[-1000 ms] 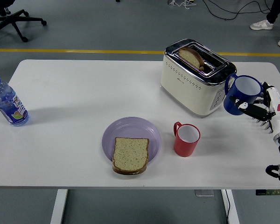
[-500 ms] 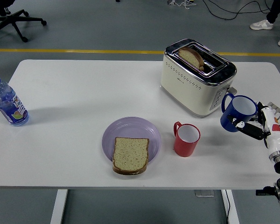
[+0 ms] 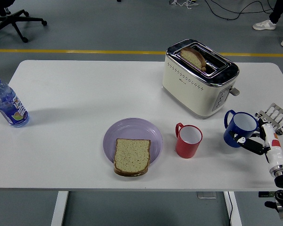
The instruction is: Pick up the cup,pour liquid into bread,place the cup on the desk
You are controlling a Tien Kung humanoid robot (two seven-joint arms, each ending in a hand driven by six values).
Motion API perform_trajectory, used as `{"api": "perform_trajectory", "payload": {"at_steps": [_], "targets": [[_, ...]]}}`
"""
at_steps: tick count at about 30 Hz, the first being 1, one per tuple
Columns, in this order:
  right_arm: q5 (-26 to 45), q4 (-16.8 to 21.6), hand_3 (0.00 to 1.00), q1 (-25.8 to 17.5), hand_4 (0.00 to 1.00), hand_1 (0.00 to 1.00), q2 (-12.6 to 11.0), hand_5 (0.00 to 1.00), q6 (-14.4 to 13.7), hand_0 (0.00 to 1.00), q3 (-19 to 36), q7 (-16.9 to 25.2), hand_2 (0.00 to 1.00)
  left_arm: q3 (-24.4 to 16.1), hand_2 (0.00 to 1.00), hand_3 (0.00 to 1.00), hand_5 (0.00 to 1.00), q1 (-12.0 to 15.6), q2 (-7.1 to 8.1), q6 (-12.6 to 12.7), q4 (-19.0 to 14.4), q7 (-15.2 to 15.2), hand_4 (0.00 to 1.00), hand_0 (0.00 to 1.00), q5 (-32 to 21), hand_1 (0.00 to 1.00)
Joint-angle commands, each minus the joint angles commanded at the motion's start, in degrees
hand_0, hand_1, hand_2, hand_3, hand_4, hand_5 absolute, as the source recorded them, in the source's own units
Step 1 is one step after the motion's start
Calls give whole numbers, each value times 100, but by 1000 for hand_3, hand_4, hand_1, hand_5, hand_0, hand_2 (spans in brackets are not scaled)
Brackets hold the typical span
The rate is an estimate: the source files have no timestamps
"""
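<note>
Blue and upright, the cup (image 3: 240, 128) has dropped from beside the toaster (image 3: 199, 77) towards the worktop (image 3: 75, 94) in our right robot hand (image 3: 253, 141) (fingers still clasping it), so we judge setting it down and release remain.

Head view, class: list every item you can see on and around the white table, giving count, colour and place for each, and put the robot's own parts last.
table: 1, white, fills the middle of the view
water bottle: 1, clear with blue cap, far left edge of the table
plate: 1, lilac, near centre
bread slice: 1, brown, on the plate's near side, overhanging its rim
toaster: 1, cream and chrome, back right
toast: 1, brown, in a toaster slot
red cup: 1, right of the plate
blue cup: 1, white inside, right of the red cup
office chair: 1, black, floor top left
yellow line: 1, floor beyond the table
shoes: 2, white, top right
right robot hand: 1, black and white, gripping the blue cup
</note>
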Motion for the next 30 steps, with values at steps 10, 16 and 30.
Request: {"api": "perform_trajectory", "payload": {"at_steps": [10, 16, 30], "targets": [[-11, -387, 487, 35, 601, 171, 72, 2, 14, 159, -20, 205, 367, 23, 754, 645, 998, 1, -2, -4, 0, -5, 404, 677, -29, 741], [-72, -542, 487, 43, 603, 175, 92, 2, 56, 161, -32, 266, 370, 18, 754, 645, 998, -3, 0, -8, 0, -3, 405, 676, -20, 741], [-154, -663, 489, 72, 625, 184, 118, 2, 205, 176, -14, 324, 378, 21, 754, 645, 998, -6, 1, -2, 0, -4, 405, 677, -15, 741]]}}
